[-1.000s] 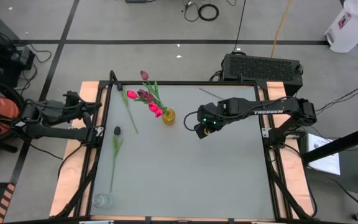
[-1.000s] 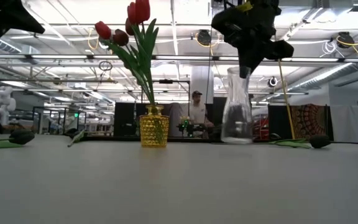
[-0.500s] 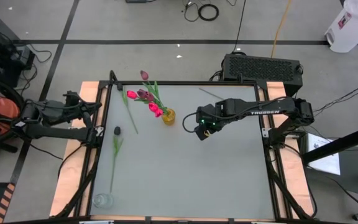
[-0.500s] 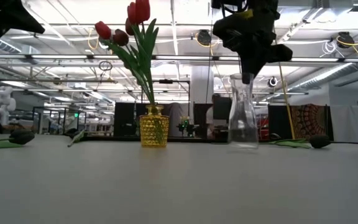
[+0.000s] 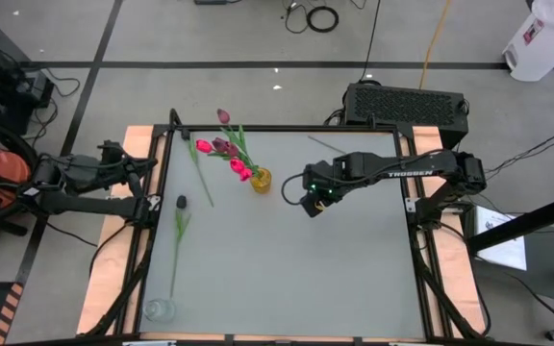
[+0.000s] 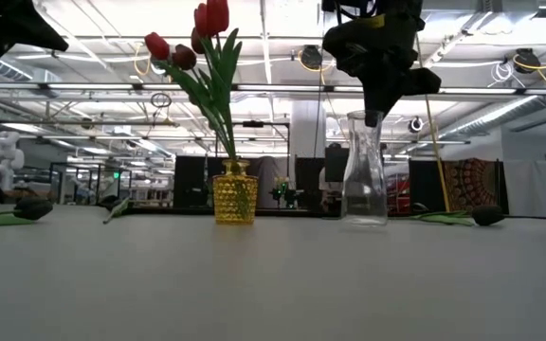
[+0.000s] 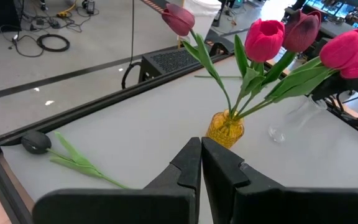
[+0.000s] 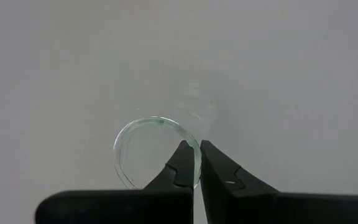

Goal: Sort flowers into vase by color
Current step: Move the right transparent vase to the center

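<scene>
A small yellow vase (image 5: 261,180) stands upright mid-table with several pink and maroon flowers (image 7: 263,37) in it. My right gripper (image 5: 308,204) hangs just to its right, shut on a clear glass vase (image 6: 363,180). A dark-headed flower (image 5: 181,202) lies flat near the table's left edge, and a second green stem (image 5: 200,173) lies beside it. Another dark flower head (image 6: 486,216) lies on the table's right side. My left gripper (image 7: 199,158) is shut on nothing, raised over the table's left edge. My right gripper holds the glass vase by its rim (image 8: 197,149), with one finger inside the mouth and one outside. The fingers (image 6: 375,104) come from above, pointing down. The vase hangs nearly upright below them. Whether its base (image 6: 363,220) touches the table I cannot tell.
A second clear glass (image 5: 159,309) stands at the table's near left corner. A thin stem (image 5: 325,144) lies near the far edge. The table's middle and near right (image 5: 335,279) is bare grey surface. A black frame rail (image 5: 287,128) rims the table.
My right gripper has dipped a little. The glass vase in its hold still hangs nearly upright.
</scene>
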### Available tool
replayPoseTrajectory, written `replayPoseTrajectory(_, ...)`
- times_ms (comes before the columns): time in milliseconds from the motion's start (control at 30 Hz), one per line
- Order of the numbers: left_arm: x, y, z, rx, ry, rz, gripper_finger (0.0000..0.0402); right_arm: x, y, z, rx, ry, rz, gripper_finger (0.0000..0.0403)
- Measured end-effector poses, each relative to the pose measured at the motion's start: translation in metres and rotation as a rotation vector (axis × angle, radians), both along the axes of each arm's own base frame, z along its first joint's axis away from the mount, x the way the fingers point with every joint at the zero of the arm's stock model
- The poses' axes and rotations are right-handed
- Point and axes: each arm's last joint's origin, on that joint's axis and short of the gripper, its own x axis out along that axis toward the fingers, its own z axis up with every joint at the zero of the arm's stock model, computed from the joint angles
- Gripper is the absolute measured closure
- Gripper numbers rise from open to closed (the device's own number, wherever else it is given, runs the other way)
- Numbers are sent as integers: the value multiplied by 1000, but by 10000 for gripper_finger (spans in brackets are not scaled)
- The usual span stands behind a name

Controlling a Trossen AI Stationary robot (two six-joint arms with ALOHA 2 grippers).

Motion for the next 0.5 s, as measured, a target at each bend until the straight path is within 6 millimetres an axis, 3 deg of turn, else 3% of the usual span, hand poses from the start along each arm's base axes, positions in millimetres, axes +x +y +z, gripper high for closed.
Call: replayPoseTrajectory(500, 0, 0, 0, 0, 0, 0, 381, 8, 0, -8, 39, -2, 24, 403)
